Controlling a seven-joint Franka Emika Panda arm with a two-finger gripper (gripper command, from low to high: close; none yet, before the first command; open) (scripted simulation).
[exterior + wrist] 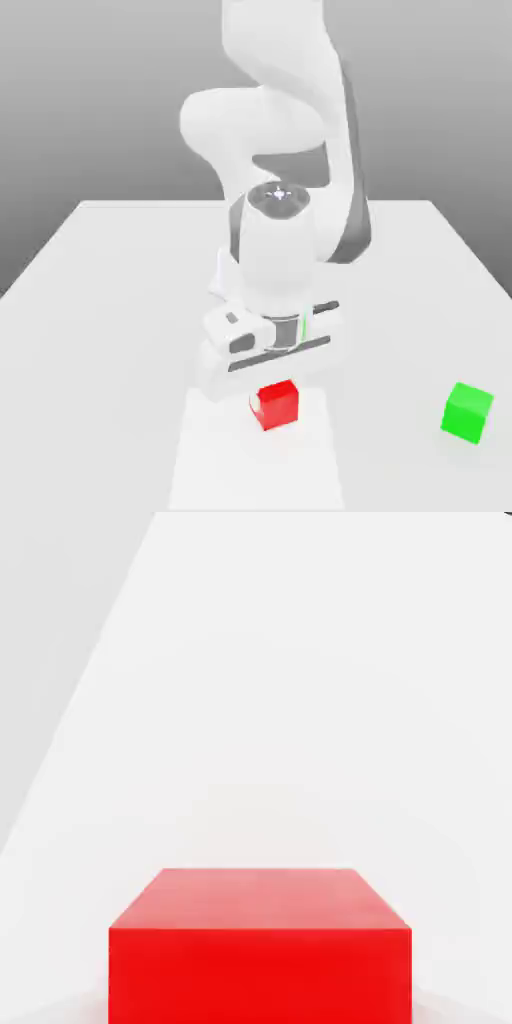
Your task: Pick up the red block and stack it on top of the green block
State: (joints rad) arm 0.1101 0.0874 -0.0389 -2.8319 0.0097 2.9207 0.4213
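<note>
Exterior view: the claw [272, 402] is down at the red block [280, 408], and whether it's spread or pinching I can't tell from over here. The green block [467, 412] sits on the tabletop [400, 340], well apart from the red block, toward the exterior view's right. I'd centre the grip on two opposite faces, close evenly, then lift straight up so the red block doesn't twist.

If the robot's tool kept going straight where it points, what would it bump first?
Probably the red block, just under the tool, though how much gap is left is hard to tell.
</note>
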